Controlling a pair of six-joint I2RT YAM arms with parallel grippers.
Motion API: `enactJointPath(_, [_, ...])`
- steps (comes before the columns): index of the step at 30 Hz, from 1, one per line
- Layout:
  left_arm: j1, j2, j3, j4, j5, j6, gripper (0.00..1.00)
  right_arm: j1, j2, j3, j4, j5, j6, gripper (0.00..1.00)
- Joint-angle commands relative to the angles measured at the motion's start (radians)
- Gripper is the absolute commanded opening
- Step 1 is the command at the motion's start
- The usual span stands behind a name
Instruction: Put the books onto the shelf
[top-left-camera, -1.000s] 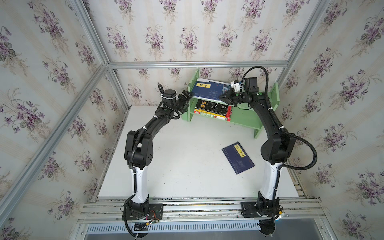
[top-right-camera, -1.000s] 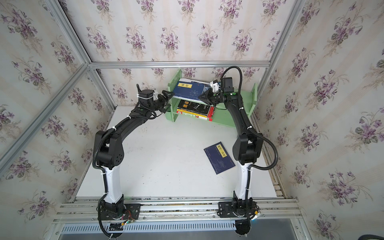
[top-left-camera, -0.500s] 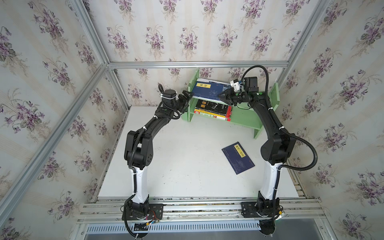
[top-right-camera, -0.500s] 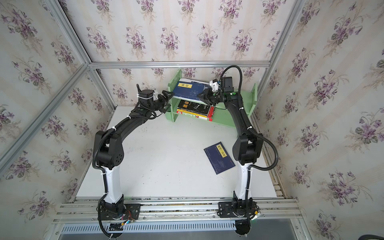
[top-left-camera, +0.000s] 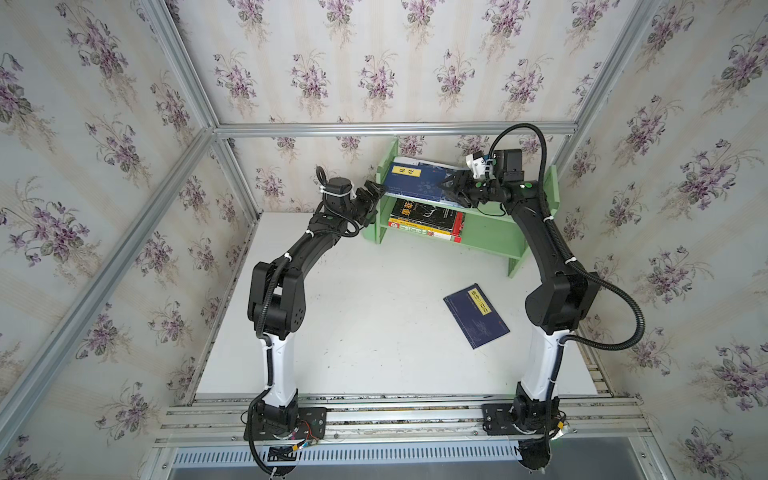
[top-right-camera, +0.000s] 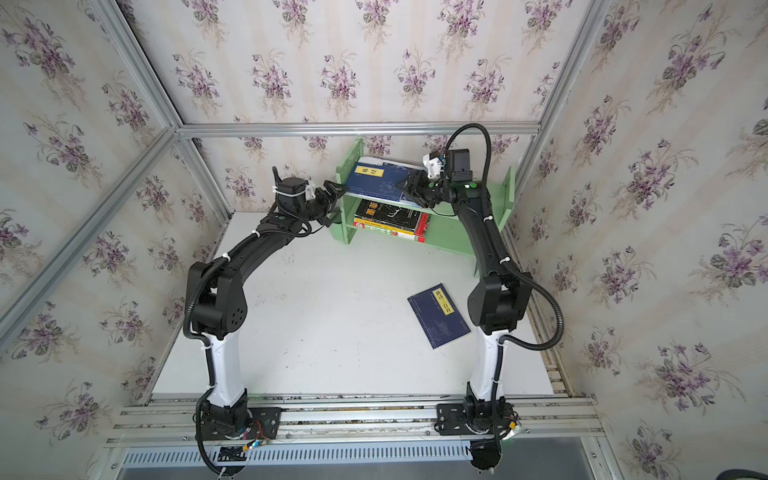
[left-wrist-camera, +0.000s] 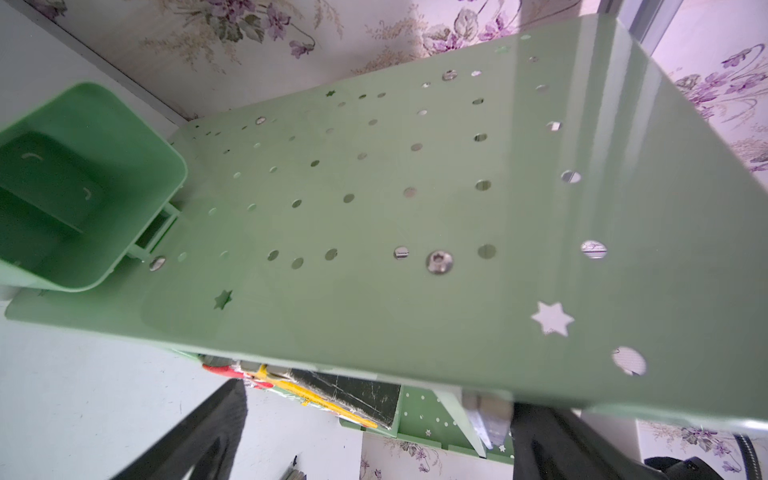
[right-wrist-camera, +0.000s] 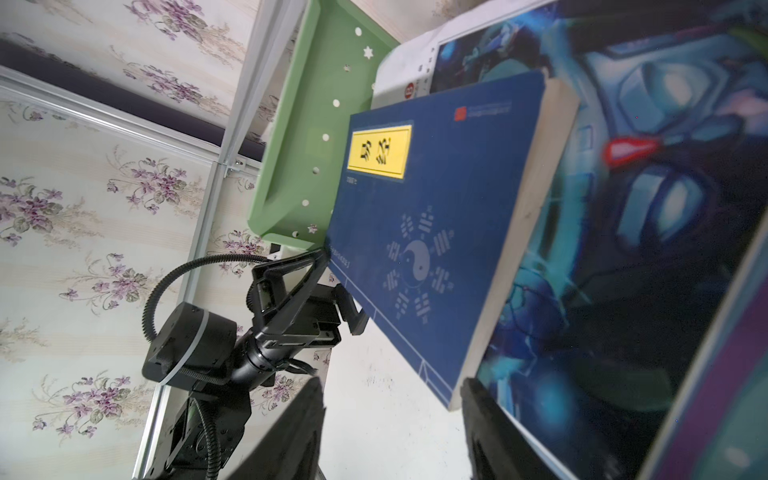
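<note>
Lying flat on glossy green shelf (top-left-camera: 490, 237), navy paperback (top-left-camera: 415, 181), left gripper (top-left-camera: 375, 198) spread, right gripper (top-left-camera: 449, 190) spread.

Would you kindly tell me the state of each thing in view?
shelf: upright, books on both tiers
upper navy book: flat on the top tier
white-blue book: flat beneath the upper navy book
black book: flat, topping the lower-tier stack
loose navy book: flat on the table, unshelved
green cup: empty
left gripper: open, at the shelf's end panel
right gripper: open, beside the upper navy book
</note>
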Motion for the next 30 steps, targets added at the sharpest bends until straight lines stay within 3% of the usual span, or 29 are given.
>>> enactJointPath(1, [0.001,-0.026,-0.012,0.054,0.034,-0.023,1.00,-0.001,-0.048,-0.030,0.065,0.014,-0.036,0.61])
enactJointPath(7, [0.002,-0.037,-0.065,0.256,0.110,-0.090,0.99,-0.031,-0.140,-0.213,0.224,-0.007,0.046,0.65])
enactJointPath(14, [0.001,-0.112,-0.178,0.322,0.154,-0.047,1.00,-0.061,-0.360,-0.520,0.393,0.025,0.052,0.68])
enactJointPath(18, [-0.002,-0.196,-0.298,0.330,0.182,0.028,0.99,-0.062,-0.547,-0.747,0.411,0.154,-0.004,0.73])
enactJointPath(22, [-0.020,-0.310,-0.451,0.306,0.193,0.134,1.00,-0.060,-0.738,-0.979,0.393,0.317,-0.034,0.83])
enactJointPath(27, [-0.087,-0.424,-0.562,0.101,0.128,0.347,1.00,-0.058,-0.853,-1.111,0.175,0.468,-0.106,0.85])
enactJointPath(30, [-0.129,-0.451,-0.605,0.013,0.086,0.454,1.00,-0.055,-0.916,-1.241,0.157,0.569,-0.084,0.86])
